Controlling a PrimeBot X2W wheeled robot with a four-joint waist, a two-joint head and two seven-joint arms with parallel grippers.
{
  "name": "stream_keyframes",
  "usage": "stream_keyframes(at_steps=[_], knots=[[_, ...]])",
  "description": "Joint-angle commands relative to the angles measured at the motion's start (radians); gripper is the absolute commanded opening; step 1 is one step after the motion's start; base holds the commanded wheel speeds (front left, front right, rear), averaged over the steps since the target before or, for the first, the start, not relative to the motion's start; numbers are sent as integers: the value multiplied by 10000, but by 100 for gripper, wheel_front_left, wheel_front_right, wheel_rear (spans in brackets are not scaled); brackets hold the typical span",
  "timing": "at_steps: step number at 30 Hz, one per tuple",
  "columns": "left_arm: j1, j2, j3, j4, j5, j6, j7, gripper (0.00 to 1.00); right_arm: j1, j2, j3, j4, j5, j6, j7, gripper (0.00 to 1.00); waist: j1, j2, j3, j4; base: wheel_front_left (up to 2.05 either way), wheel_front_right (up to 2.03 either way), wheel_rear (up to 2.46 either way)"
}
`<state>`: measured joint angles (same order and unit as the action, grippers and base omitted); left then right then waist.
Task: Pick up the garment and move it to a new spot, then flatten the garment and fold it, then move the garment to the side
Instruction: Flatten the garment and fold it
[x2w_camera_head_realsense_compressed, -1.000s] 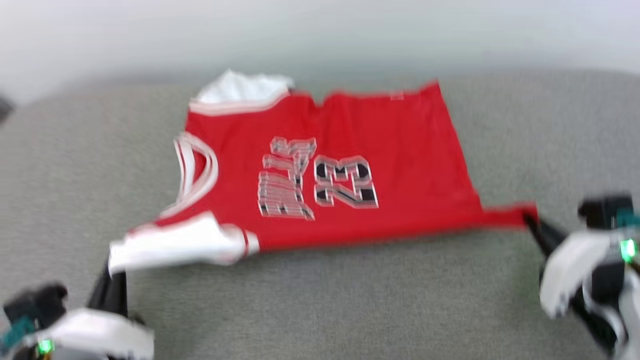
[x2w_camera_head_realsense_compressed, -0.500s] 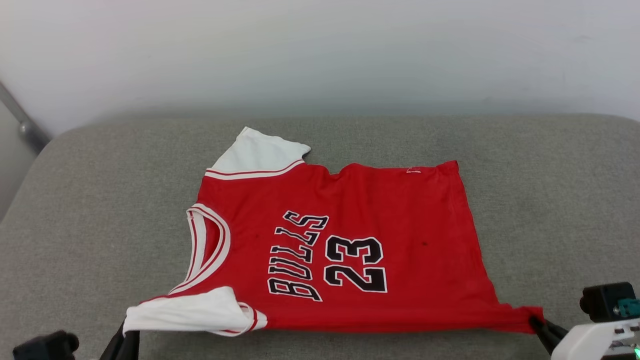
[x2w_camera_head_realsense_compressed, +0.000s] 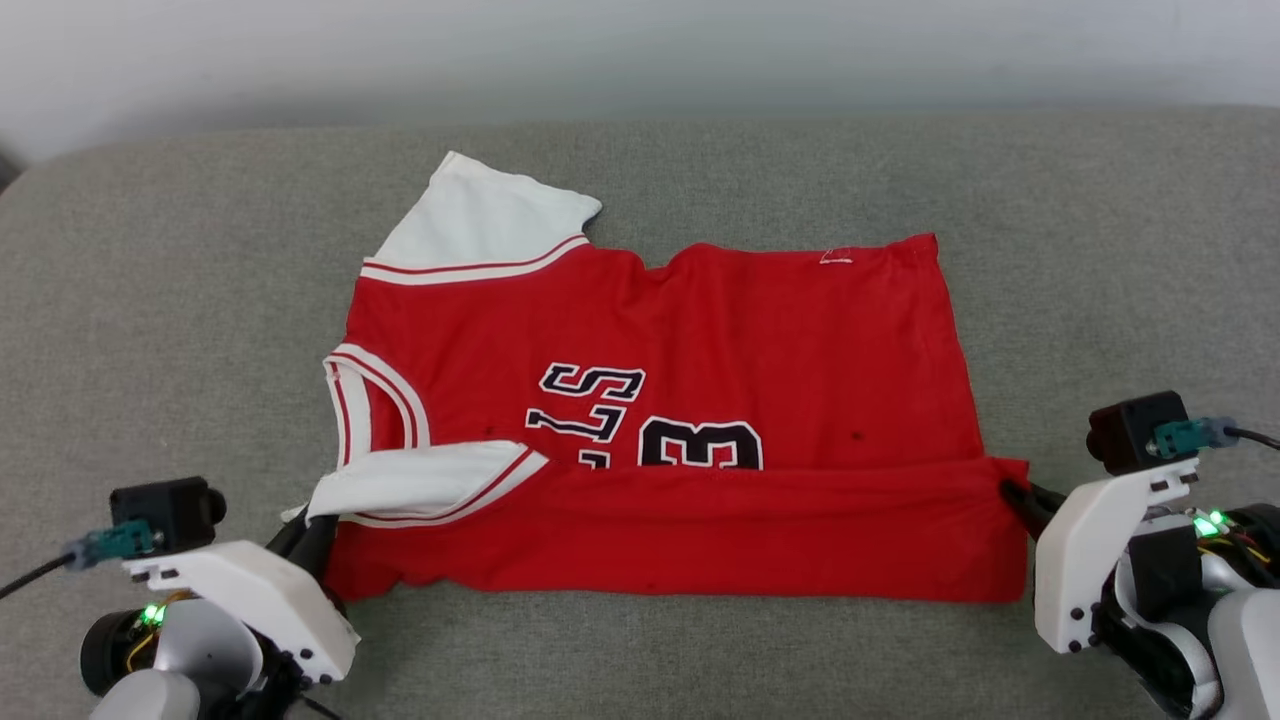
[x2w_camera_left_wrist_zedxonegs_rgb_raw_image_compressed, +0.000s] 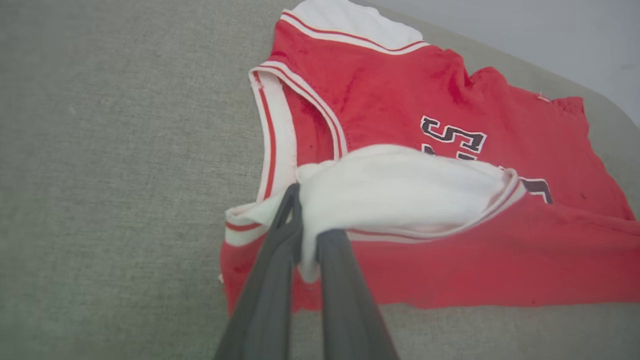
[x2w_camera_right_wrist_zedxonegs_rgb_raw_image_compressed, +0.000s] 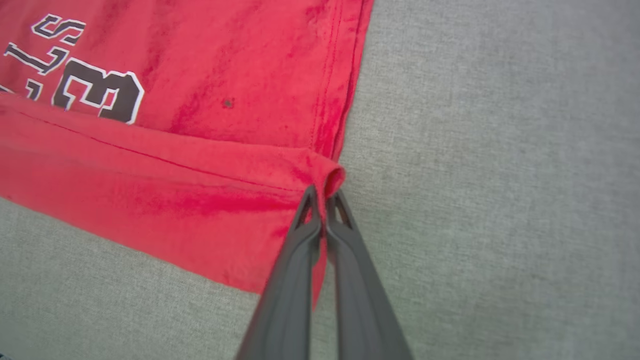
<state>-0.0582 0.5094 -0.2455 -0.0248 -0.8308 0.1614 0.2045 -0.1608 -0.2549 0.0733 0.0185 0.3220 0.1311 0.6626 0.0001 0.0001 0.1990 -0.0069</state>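
Note:
The garment (x2w_camera_head_realsense_compressed: 700, 340) is a bright red jersey with white sleeve panels and black lettering, spread on a grey cushion. Its near edge is lifted and folded over the lower part, covering half of the lettering. My left gripper (x2w_camera_head_realsense_compressed: 305, 530) is shut on the white near sleeve (x2w_camera_left_wrist_zedxonegs_rgb_raw_image_compressed: 395, 187) at the garment's left corner. My right gripper (x2w_camera_head_realsense_compressed: 1015, 497) is shut on the red hem corner (x2w_camera_right_wrist_zedxonegs_rgb_raw_image_compressed: 332, 180) at the right. In both wrist views the dark fingers (x2w_camera_left_wrist_zedxonegs_rgb_raw_image_compressed: 280, 250) (x2w_camera_right_wrist_zedxonegs_rgb_raw_image_compressed: 305, 235) pinch cloth between them. The far white sleeve (x2w_camera_head_realsense_compressed: 480, 215) lies flat.
The grey fabric cushion (x2w_camera_head_realsense_compressed: 150, 330) stretches wide on both sides of the garment. A pale wall (x2w_camera_head_realsense_compressed: 640, 50) rises behind its far edge. The cushion's rounded left corner (x2w_camera_head_realsense_compressed: 20, 180) lies at the far left.
Both grippers have carried the garment's near edge up and over toward the far side, folding it across the lettering. The head camera has also tilted, shifting the whole picture.

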Motion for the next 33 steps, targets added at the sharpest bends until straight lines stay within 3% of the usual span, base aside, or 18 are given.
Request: stream_keyframes(at_steps=[1, 6, 7, 8, 10, 11, 12, 18, 26, 29, 33], knots=[[-298, -49, -96, 204, 32, -120, 66, 0, -311, -68, 90, 255, -18, -9, -106, 0, -1, -1, 370, 67, 0, 0, 0], [-1031, -130, -566, 1196, -78, -635, 565, 0, -889, -86, 440, 1310, 47, -7, -589, 0, -1, -1, 715, 111, 0, 0, 0], [-1134, -188, -627, 1386, -118, -727, 626, 0, -981, -99, 494, 1501, 44, -7, -729, 10, -1, -1, 742, 116, 0, 0, 0], [-1220, -220, -686, 1530, -140, -804, 666, 9, -1024, -93, 552, 1711, 62, -7, -882, 34, -1, -1, 758, 119, 0, 0, 0], [-1349, -285, -753, 1804, -179, -927, 700, 41, -1020, -133, 800, 2087, 162, -7, -1164, 100, -1, -1, 754, 119, 0, 0, 0], [-1397, -332, -755, 1915, -201, -978, 633, 85, -1029, -144, 870, 2219, 248, -7, -1347, 100, -1, -1, 729, 116, 0, 0, 0], [-1414, -354, -759, 2016, -226, -1001, 583, 100, -1045, -187, 939, 2316, 276, -7, -1576, 100, -1, -1, 667, 109, 0, 0, 0], [-1127, -201, -440, 2048, -355, -1103, 160, 100, -585, -176, 728, 1898, 422, -7, -3234, 100, -1, -1, -54, 116, 0, 0, 0], [-328, 522, 183, 682, -284, -494, 80, 100, 850, 445, -89, 228, -256, -6, -5319, 100, -1, -1, -1264, -54, 0, 0, 0], [-161, 892, 248, 143, -353, -370, 497, 100, 1348, 807, -416, -371, -629, -7, -5778, 100, -1, -1, -1399, -165, 0, 0, 0], [-187, 1473, 15, -204, -661, -563, 1716, 100, 1875, 1227, -603, -1023, -1054, -7, -6014, 100, -1, -1, -1338, -421, 0, 0, 0]])
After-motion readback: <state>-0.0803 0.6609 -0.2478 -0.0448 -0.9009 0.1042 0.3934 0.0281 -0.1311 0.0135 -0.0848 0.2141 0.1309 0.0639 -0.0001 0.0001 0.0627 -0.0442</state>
